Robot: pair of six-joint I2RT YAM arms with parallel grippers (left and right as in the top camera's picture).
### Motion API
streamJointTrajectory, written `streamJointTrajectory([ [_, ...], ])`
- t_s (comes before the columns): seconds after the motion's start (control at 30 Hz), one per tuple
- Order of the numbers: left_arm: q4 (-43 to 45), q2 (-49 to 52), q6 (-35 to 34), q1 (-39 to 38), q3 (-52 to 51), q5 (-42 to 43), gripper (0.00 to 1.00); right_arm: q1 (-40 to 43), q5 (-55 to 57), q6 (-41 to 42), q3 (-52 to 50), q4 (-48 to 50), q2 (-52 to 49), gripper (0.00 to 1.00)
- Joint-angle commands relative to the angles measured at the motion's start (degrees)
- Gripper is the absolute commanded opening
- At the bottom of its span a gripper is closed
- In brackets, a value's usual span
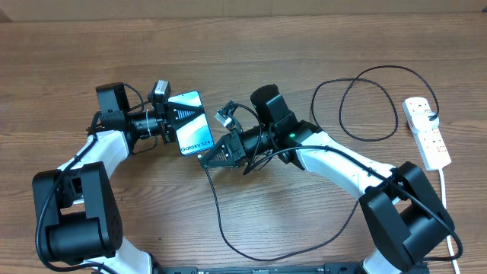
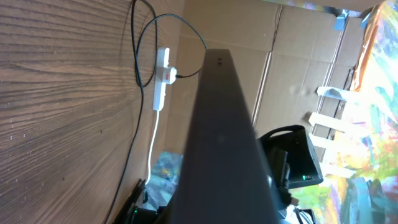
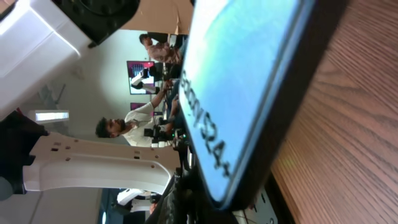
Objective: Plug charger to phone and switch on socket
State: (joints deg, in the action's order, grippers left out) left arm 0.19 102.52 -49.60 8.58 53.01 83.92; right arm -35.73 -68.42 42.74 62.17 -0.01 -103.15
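2 grips closed: left jaws clamp phone (image 1: 192,131), right jaws pinch charger (image 1: 215,199) tip at its edge. Risk: tilted phone, tip misses port, slips.

**"Galaxy S24" lettering is showing on the phone (image 1: 190,122) screen**
Dark text is running along one short edge of the blue-teal display in the overhead view. In the right wrist view the phone (image 3: 249,81) is large in the middle of the frame, with "S24+" reading sideways. No other writing is legible.
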Motion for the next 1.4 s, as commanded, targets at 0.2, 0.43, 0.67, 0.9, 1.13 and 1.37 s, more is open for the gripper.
streamJointTrajectory([
  [0.2,0.07,-1.81,-0.68,-0.52,1.25,1.22,0.04,-0.33,-0.15,3.74,1.33,3.39,0.26,0.04],
  [0.43,0.09,-1.81,-3.17,-0.52,1.25,1.20,0.04,-0.33,0.20,3.74,1.27,3.37,0.26,0.04],
  [0.67,0.09,-1.81,-3.17,-0.52,1.25,1.22,0.04,-0.33,0.15,3.74,1.27,2.03,0.26,0.04],
  [0.9,0.09,-1.81,-3.17,-0.52,1.25,1.27,0.04,-0.31,1.01,3.74,1.27,2.12,0.26,0.04],
  [1.13,0.09,-1.81,-3.15,-0.52,1.25,1.68,0.04,-0.31,3.02,3.74,1.27,2.12,0.26,0.04],
  [1.37,0.09,-1.81,-3.15,-0.52,1.25,1.68,0.04,-0.20,4.55,3.76,1.27,2.12,0.26,0.04],
])
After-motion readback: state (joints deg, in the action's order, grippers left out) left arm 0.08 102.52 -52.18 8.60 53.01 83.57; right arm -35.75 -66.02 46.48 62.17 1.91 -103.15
